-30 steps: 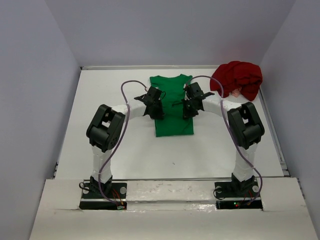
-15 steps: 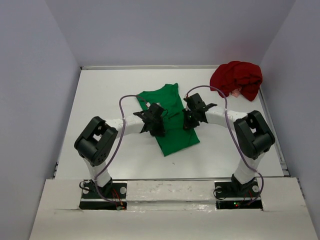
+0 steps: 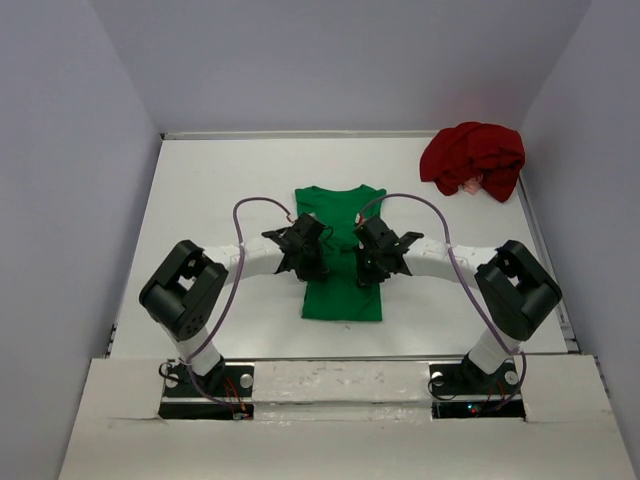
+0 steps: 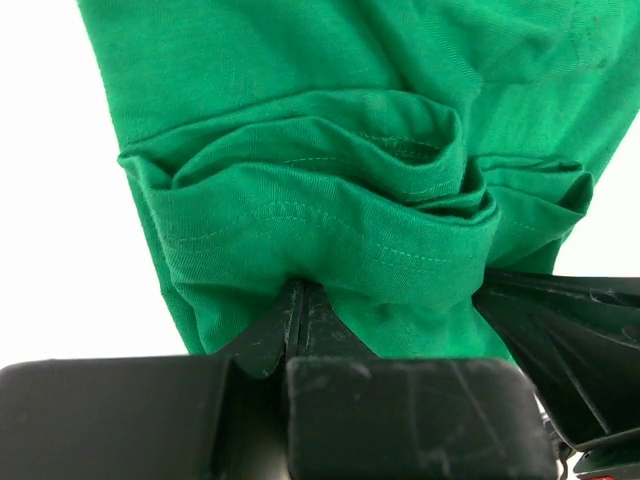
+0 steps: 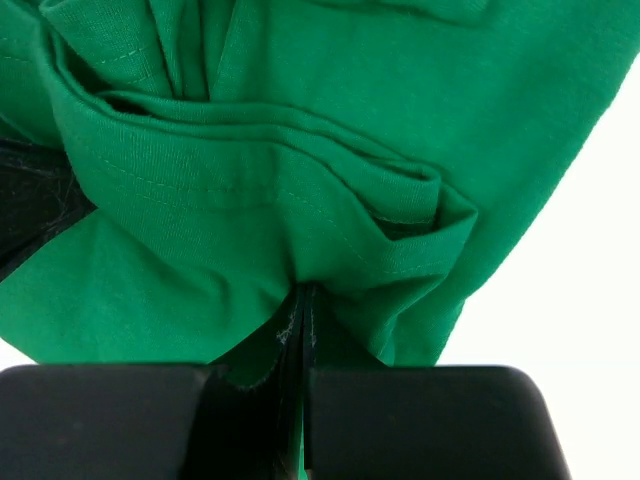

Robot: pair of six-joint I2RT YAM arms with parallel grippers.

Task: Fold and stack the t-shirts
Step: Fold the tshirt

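Observation:
A bright green t-shirt (image 3: pixel 341 215) lies in a narrow folded strip at the table's middle, collar toward the far wall. My left gripper (image 3: pixel 311 268) is shut on its left edge. My right gripper (image 3: pixel 368 272) is shut on its right edge. In the left wrist view, bunched green cloth (image 4: pixel 330 220) wells up from the closed fingertips (image 4: pixel 312 310). The right wrist view shows the same kind of pinch, green folds (image 5: pixel 260 200) rising from the shut gripper (image 5: pixel 305 295). A dark red t-shirt (image 3: pixel 472 158) sits crumpled in a heap at the far right corner.
White walls enclose the white table (image 3: pixel 220 200) on the left, far and right sides. The right arm's elbow (image 3: pixel 518 288) stands near the right wall, the left arm's elbow (image 3: pixel 183 292) near the left front. Purple cables (image 3: pixel 240 215) arch over both forearms.
Both grippers have dragged the green t-shirt toward the near edge. Half a second ago it lay skewed to the left; now it lies straight again. The red t-shirt has not moved.

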